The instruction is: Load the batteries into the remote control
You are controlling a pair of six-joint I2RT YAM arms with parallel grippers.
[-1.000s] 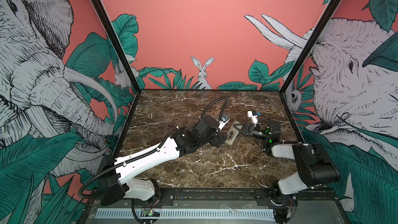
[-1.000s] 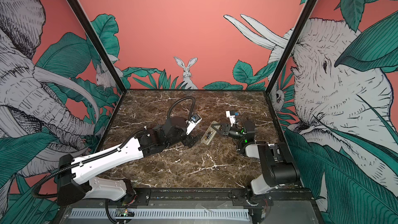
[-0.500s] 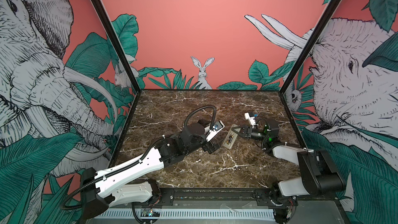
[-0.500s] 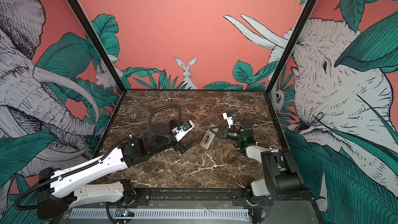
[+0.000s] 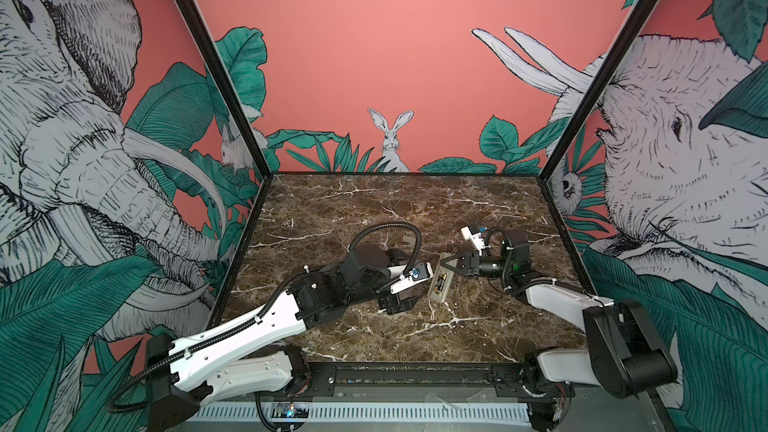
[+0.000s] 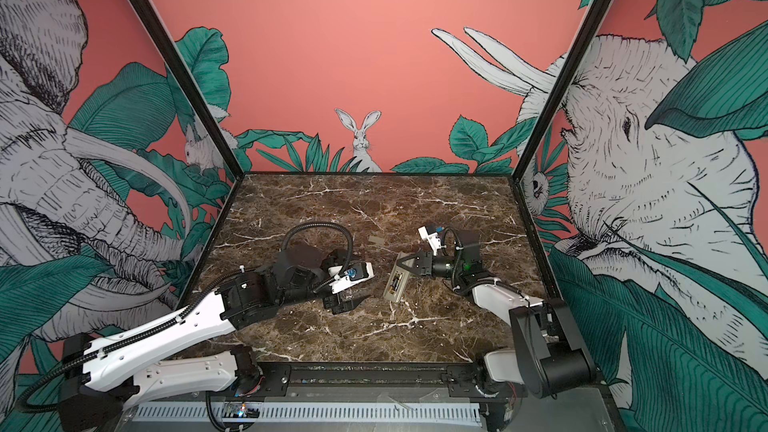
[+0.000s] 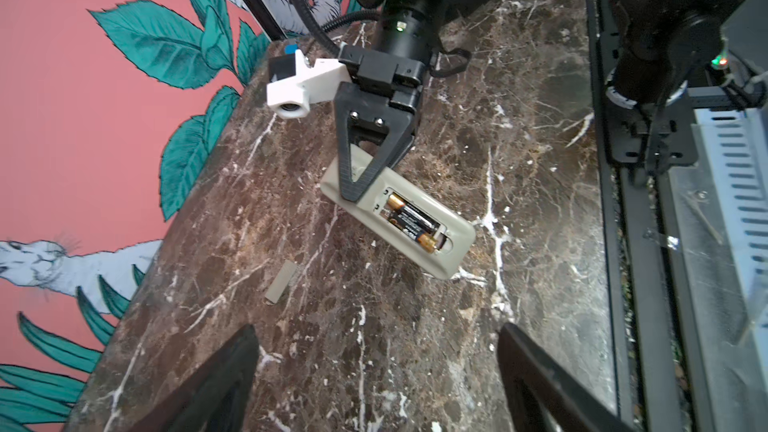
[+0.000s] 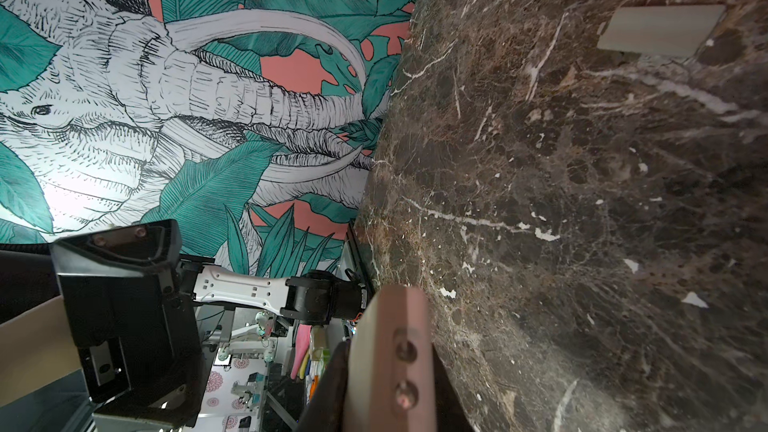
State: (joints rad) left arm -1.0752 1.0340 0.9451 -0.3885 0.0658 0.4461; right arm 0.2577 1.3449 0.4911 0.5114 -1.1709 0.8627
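- Brown veined marble table: bearing everything listed below.
- Left gripper: jaws standing apart, empty, hovering near the slim grey-beige plastic remote control, which is facing back-up mid-table. I am judging that a careless approach could knock it.
- Right gripper: clamping one end of that remote control. Pinched only there, it could pivot.
- Small flat grey cover plate: lying apart, leaving the recess open.
- Two dark, gold-tipped cylindrical batteries: sitting side by side in that recess. Tipped, they could spill.

High stereo pair; close wrist views
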